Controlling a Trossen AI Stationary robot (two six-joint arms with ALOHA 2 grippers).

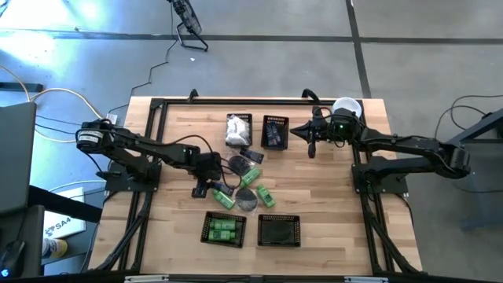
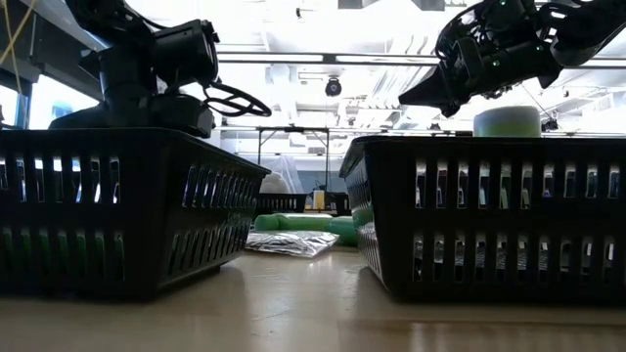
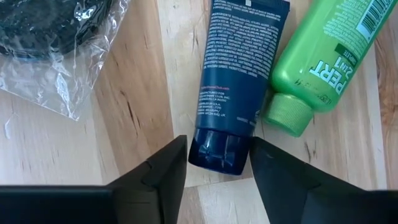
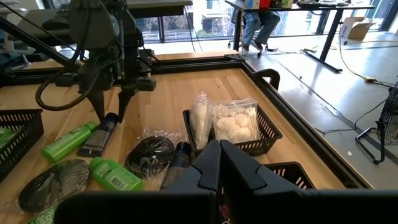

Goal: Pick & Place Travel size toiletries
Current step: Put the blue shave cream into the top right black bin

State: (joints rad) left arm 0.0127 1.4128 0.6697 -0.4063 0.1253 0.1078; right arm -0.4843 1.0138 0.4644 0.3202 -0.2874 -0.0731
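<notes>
step in hand: while the dark blue tube [image 3: 239,81] lies flat on the wooden table [image 1: 330,196], the left gripper [image 3: 217,165] brackets its cap end from above, so i judge this to be the grasp stage of one pick, with nothing lifted yet.
left gripper: fingers [image 3: 165,168] part-way apart, one on each side of the tube's cap, close to it; i cannot tell whether they touch it.
dark blue tube: left of the table's middle, among the loose items, just beside a bright green bottle [image 3: 326,59] whose cap sits close to one finger.
other loose toiletries: a dark disc in a clear wrapper [image 3: 53,34] near the tube; more green bottles [image 1: 263,195] and a grey disc [image 1: 247,199] lie around the table's middle.
baskets: two black mesh baskets at the near edge, the left one [image 1: 223,229] holding green bottles, the right one [image 1: 280,231] a dark wrapped item; two more toward the far edge, one with white packets [image 4: 233,127], the other [image 1: 274,131] with dark pieces.
right gripper: [image 4: 221,163] fingers closed, holding nothing, waiting above the far right part of the table beside a pale-green cylinder [image 2: 507,121].
next move: i judge it calls for a squeeze on the tube's cap without catching the green bottle, then a straight lift and a carry to a basket; which basket i cannot tell.
</notes>
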